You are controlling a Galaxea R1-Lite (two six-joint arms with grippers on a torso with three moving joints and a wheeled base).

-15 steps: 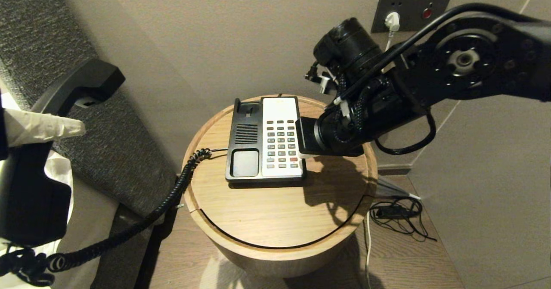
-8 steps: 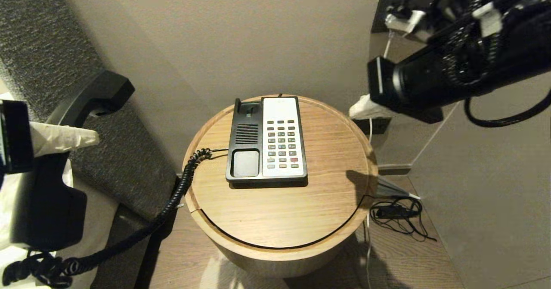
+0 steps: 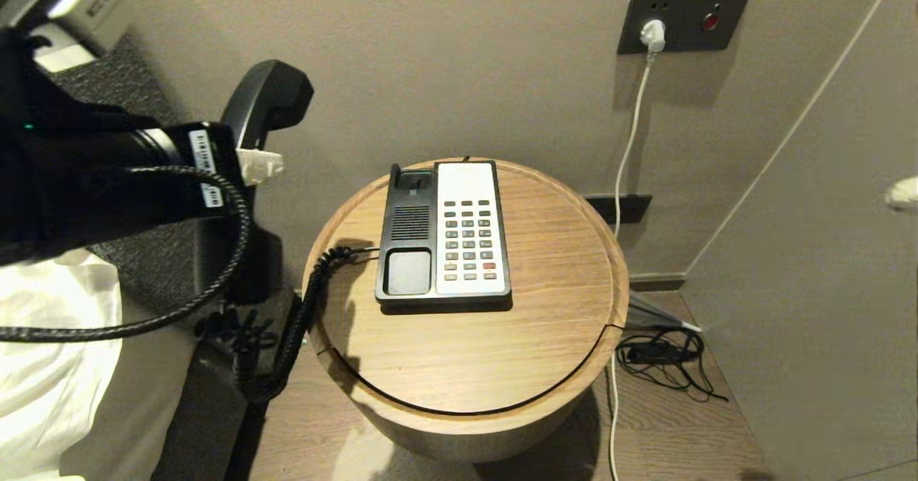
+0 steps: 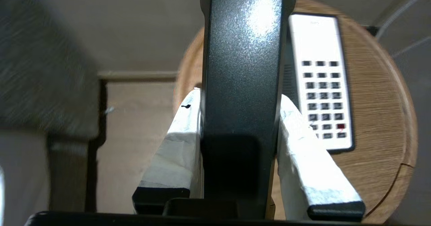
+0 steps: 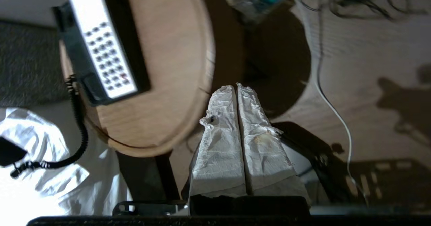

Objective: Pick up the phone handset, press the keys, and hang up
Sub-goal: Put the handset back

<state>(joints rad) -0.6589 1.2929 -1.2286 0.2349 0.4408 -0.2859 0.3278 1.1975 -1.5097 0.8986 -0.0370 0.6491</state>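
My left gripper (image 3: 251, 160) is shut on the phone handset (image 3: 267, 101), a glossy black bar held upright in the air left of the round wooden table (image 3: 559, 309). In the left wrist view the white-wrapped fingers (image 4: 183, 125) clamp both sides of the handset (image 4: 242, 67). Its black coiled cord (image 3: 301, 316) hangs off the table's left edge. The black-and-white phone base (image 3: 409, 266) lies on the table with the keys (image 3: 470, 241) uncovered. They also show in the wrist views (image 4: 323, 98) (image 5: 106, 61). My right gripper (image 5: 237, 86) is shut and empty, off the table's right side, its tip at the head view's right edge (image 3: 904, 194).
A wall plate with a white plug (image 3: 652, 35) and a red button (image 3: 711, 21) is behind the table, its white cable hanging down. A black cable bundle (image 3: 663, 355) lies on the floor at right. White bedding (image 3: 50, 366) and a grey padded panel are at left.
My right arm has lifted off the keys and swung away to the right, almost out of the head view. My left arm has carried the handset right, closer to the table.
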